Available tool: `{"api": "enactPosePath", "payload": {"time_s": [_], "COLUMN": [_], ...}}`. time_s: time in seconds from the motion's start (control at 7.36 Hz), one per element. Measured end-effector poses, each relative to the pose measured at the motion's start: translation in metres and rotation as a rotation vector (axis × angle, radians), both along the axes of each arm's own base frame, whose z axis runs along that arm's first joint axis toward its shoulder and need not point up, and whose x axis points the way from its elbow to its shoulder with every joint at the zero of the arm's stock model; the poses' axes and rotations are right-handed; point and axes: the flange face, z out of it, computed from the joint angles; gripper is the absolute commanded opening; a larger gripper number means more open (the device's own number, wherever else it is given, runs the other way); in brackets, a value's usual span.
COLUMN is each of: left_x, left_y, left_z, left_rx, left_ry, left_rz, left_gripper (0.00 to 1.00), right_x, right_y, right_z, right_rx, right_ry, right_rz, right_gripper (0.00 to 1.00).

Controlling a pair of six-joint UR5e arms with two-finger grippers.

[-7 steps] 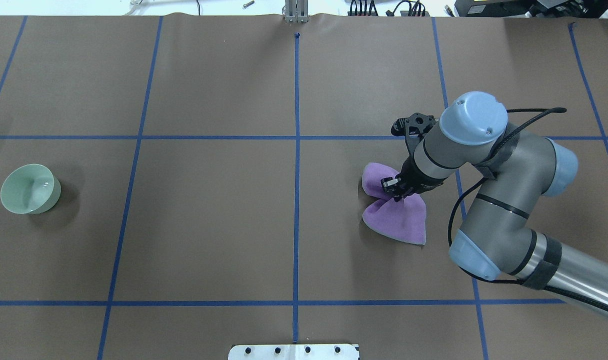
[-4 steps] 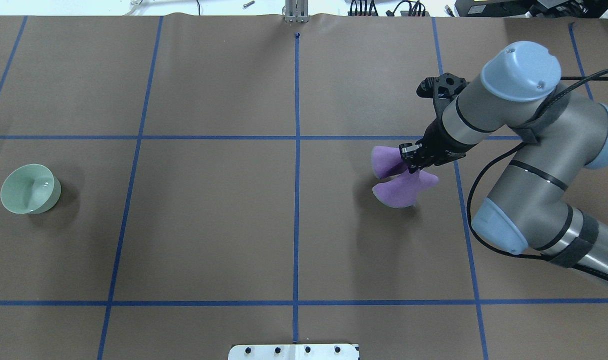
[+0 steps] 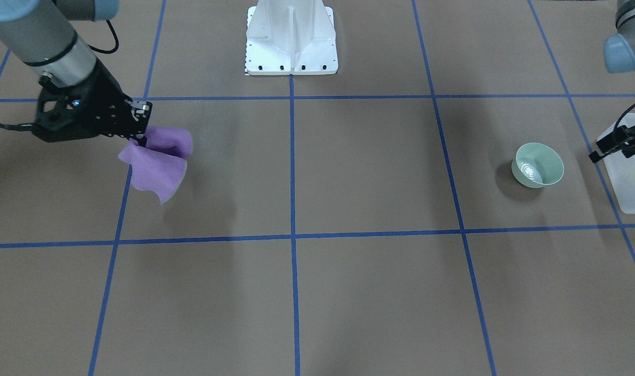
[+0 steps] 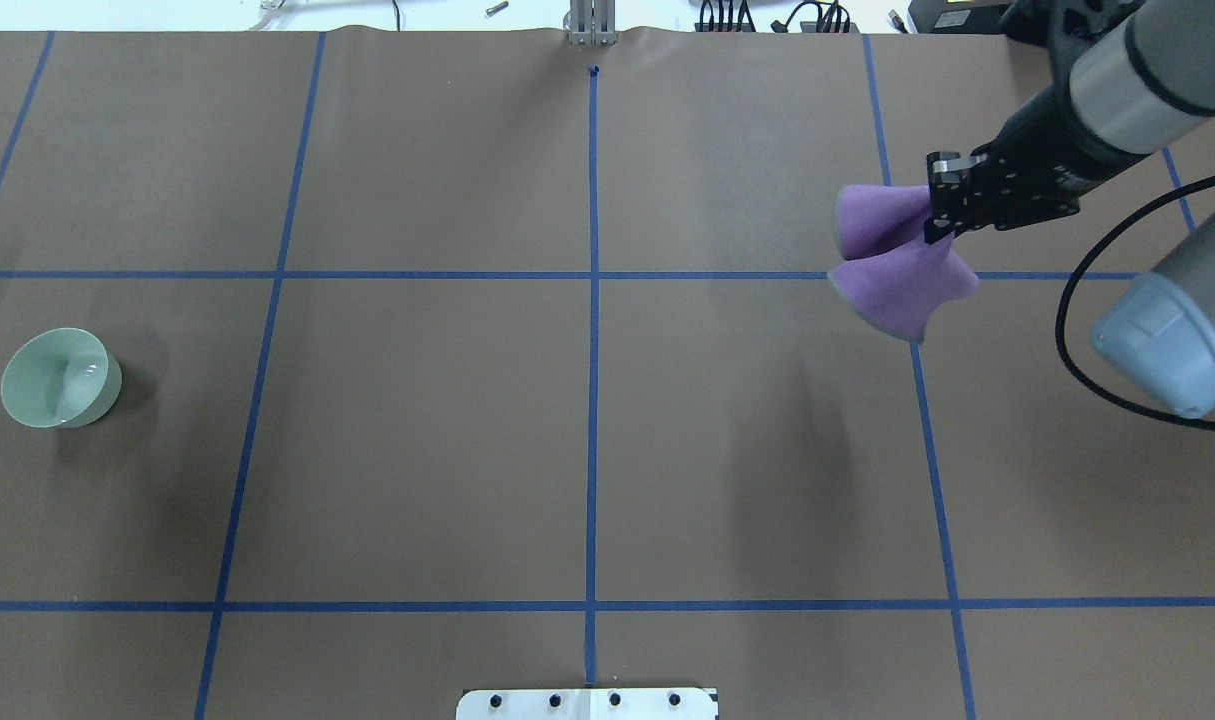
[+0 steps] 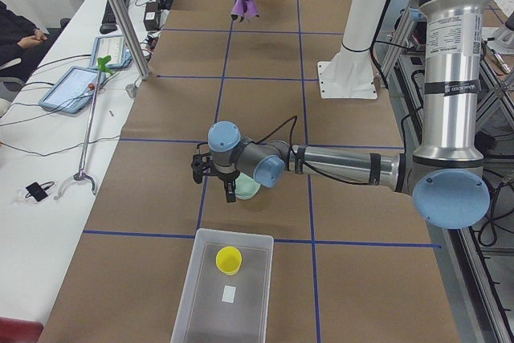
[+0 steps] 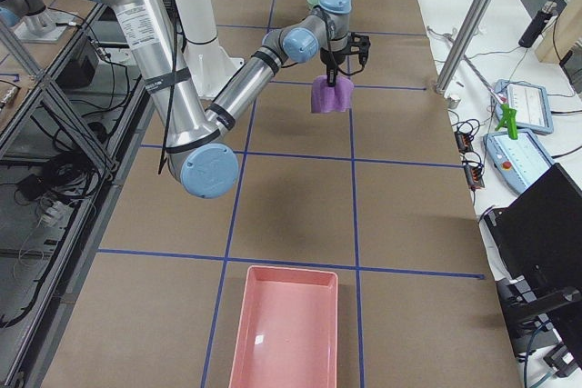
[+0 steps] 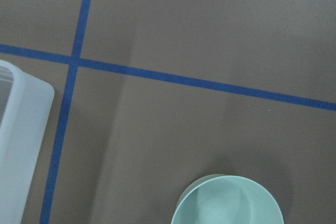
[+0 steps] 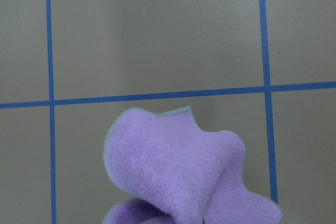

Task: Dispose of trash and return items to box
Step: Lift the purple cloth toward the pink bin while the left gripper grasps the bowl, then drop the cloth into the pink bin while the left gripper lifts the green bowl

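My right gripper is shut on a purple cloth and holds it in the air above the table; it also shows in the front view, where the cloth hangs down. The translucent box stands at the table's left end with the yellow cup inside. My left gripper hovers between the box and a pale green bowl; I cannot tell whether it is open or shut. The left wrist view shows the bowl and the box's corner.
A pink tray stands at the table's right end. The white robot base sits at the near middle edge. A small white scrap lies in the box. Blue tape lines grid the brown table.
My right arm has lifted the purple cloth off the table and carried it away from the base and toward the table's right side. A tip of the left gripper now shows at the overhead view's left edge.
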Motion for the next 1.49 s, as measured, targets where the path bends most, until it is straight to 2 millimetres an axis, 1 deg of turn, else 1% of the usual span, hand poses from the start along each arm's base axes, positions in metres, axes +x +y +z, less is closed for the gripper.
{"api": "enactPosePath", "payload": {"time_s": [0.14, 0.27, 0.41, 0.54, 0.68, 0.81, 0.95, 1.22, 1.49], "left_x": [0.016, 0.025, 0.032, 0.042, 0.053, 0.061, 0.066, 0.071, 0.074], "left_y": [0.004, 0.005, 0.007, 0.008, 0.009, 0.011, 0.012, 0.01, 0.008], "left_z": [0.008, 0.016, 0.024, 0.03, 0.035, 0.041, 0.044, 0.041, 0.033], "left_rx": [0.004, 0.015, 0.024, 0.028, 0.032, 0.034, 0.035, 0.032, 0.022], "left_ry": [-0.027, -0.038, -0.037, -0.03, -0.024, -0.019, -0.015, -0.006, 0.017], "left_rz": [0.016, 0.025, 0.027, 0.024, 0.024, 0.026, 0.025, 0.015, 0.021], "left_gripper": [0.98, 0.98, 0.98, 0.88, 0.87, 0.46, 0.0, 0.0, 0.0], "right_x": [0.028, 0.054, 0.08, 0.104, 0.125, 0.14, 0.154, 0.184, 0.222], "right_y": [-0.005, -0.01, -0.011, -0.009, -0.006, -0.002, 0.002, 0.007, 0.013], "right_z": [0.005, 0.02, 0.044, 0.071, 0.093, 0.112, 0.132, 0.173, 0.218], "right_rx": [-0.021, -0.025, -0.005, 0.021, 0.039, 0.055, 0.075, 0.121, 0.144], "right_ry": [-0.003, 0.011, 0.039, 0.071, 0.098, 0.126, 0.159, 0.228, 0.281], "right_rz": [0.034, 0.058, 0.056, 0.039, 0.029, 0.019, 0.001, -0.048, -0.089], "right_gripper": [0.0, 0.0, 0.0, 0.0, 0.0, 0.0, 0.0, 0.0, 0.0]}}
